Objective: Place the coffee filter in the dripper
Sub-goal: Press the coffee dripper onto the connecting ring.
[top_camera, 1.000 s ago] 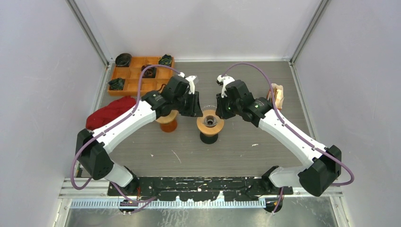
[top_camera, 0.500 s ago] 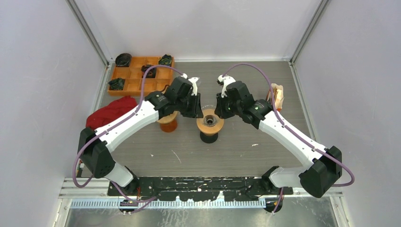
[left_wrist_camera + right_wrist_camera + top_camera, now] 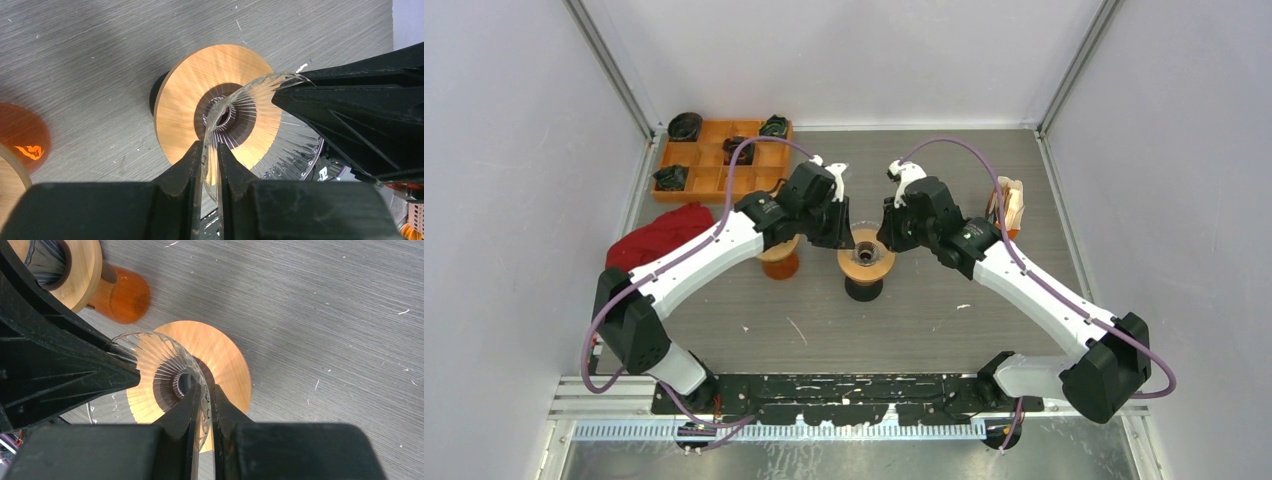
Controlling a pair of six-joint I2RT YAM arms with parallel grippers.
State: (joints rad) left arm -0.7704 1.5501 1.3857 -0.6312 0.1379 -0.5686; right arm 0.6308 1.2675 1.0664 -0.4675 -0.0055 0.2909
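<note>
- Left jaws clenched on the rim of the clear ribbed dripper (image 3: 280, 145).
- Right jaws clenched on the same rim, on the opposite side.
- The dripper's narrow end meets the dark centre of a round wooden collar (image 3: 200, 85), mid desk (image 3: 924, 310).
- Coffee filter (image 3: 1012, 203): pale, at the desk's right edge, well apart from the dripper, beyond my right arm.
- Orange stand (image 3: 779, 262) just left of the dripper.

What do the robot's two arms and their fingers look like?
Both the left arm and right arm have white links between bulky black joints. A purple cable loops along each, and a small white part sits at each wrist. The fingers are black, flat-sided and taper toward the tips.
</note>
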